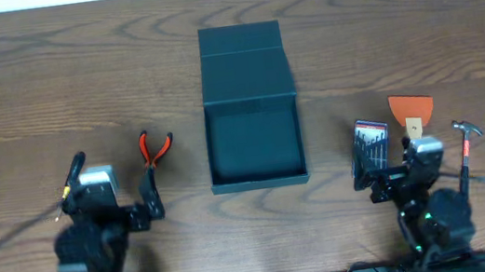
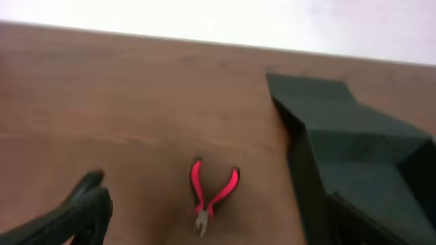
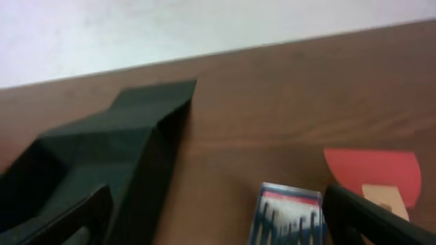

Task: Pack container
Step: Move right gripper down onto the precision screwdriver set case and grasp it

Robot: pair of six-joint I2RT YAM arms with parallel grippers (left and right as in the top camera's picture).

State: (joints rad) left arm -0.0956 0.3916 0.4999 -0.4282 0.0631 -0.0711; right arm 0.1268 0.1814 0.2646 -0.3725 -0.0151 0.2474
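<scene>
The container (image 1: 259, 179) is a dark teal-black square box at the table's middle. It stands open and looks empty, with its flap lid (image 1: 242, 61) laid back. It also shows in the left wrist view (image 2: 354, 156) and the right wrist view (image 3: 116, 150). My left gripper (image 1: 113, 189) is open and empty, left of the box, with red-handled pliers (image 1: 155, 147) just ahead of it (image 2: 212, 194). My right gripper (image 1: 385, 164) is open and empty, right of the box. A clear drill-bit case (image 1: 371, 147) lies ahead between its fingers (image 3: 289, 214).
An orange scraper (image 1: 411, 112) lies beyond the right gripper and shows in the right wrist view (image 3: 371, 173). A hammer (image 1: 463, 149) lies at the far right. Cables trail off both grippers, out to the sides.
</scene>
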